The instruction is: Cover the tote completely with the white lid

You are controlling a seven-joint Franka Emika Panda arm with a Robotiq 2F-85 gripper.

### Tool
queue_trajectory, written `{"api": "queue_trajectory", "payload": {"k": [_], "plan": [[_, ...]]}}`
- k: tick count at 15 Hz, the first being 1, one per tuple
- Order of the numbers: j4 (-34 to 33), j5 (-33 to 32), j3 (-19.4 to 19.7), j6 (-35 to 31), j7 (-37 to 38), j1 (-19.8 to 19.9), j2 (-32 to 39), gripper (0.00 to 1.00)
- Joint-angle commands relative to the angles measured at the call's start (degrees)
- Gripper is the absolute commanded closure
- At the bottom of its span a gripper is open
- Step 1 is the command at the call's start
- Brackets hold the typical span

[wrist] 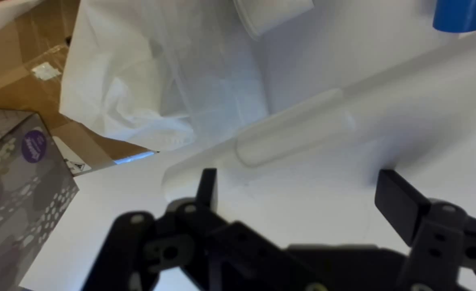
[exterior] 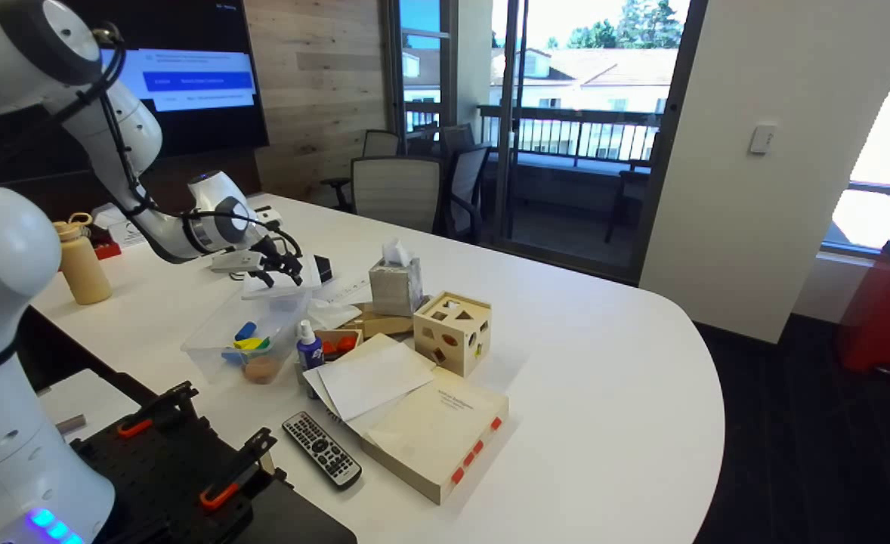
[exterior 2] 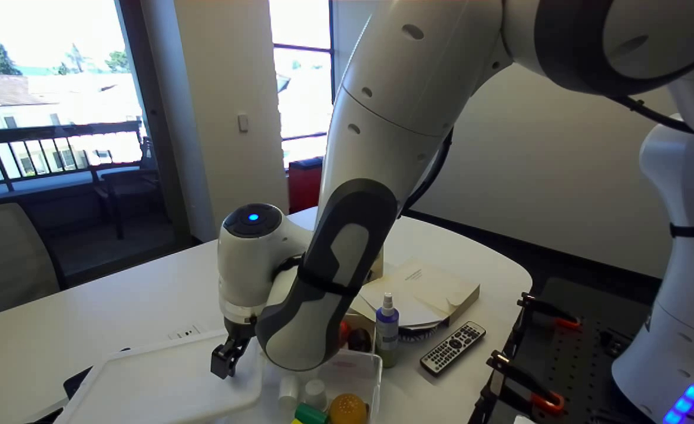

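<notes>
The clear plastic tote (exterior: 202,353) stands on the white table with toys inside, among them blue, yellow and brown ones. It also shows in an exterior view (exterior 2: 379,377), partly behind the arm. The white lid (exterior 2: 158,383) lies flat or slightly tilted at one end of the tote, overlapping that end; most of the tote is uncovered. The lid also shows in an exterior view (exterior: 262,292). In the wrist view the lid (wrist: 286,206) spans under my gripper (wrist: 296,178). The gripper is open and empty, close above the lid; I cannot tell whether a fingertip touches it.
A tissue box (exterior: 394,289) and a cardboard box (wrist: 32,76) stand beside the tote. A wooden shape sorter (exterior: 452,336), a spray bottle (exterior: 310,353), a thick book (exterior: 445,423) with papers and a remote (exterior: 322,450) are close by. A tan bottle (exterior: 82,268) stands farther off.
</notes>
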State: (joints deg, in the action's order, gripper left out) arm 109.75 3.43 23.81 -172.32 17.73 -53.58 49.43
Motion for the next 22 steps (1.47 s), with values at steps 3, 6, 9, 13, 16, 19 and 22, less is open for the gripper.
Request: {"api": "queue_trajectory", "payload": {"k": [3, 6, 9, 13, 16, 19, 22], "plan": [[-0.14, -2.71, 0.09, 7.42, 4.51, -1.91, -0.91, 0.0], [-0.39, -3.48, -1.11, 9.42, 5.1, -1.5, -1.19, 0.0], [-0.02, -4.35, -2.04, 11.08, 5.18, -1.12, -1.92, 0.0], [0.56, -5.11, -2.5, 13.01, 5.31, -0.5, -3.13, 0.0], [1.05, -5.45, -2.58, 14.57, 5.39, 0.22, -4.37, 0.0], [1.49, -6.06, -2.97, 17.35, 5.34, 1.57, -6.17, 0.0], [1.12, -7.32, -4.8, 21.2, 4.56, 4.65, -7.76, 0.0]]}}
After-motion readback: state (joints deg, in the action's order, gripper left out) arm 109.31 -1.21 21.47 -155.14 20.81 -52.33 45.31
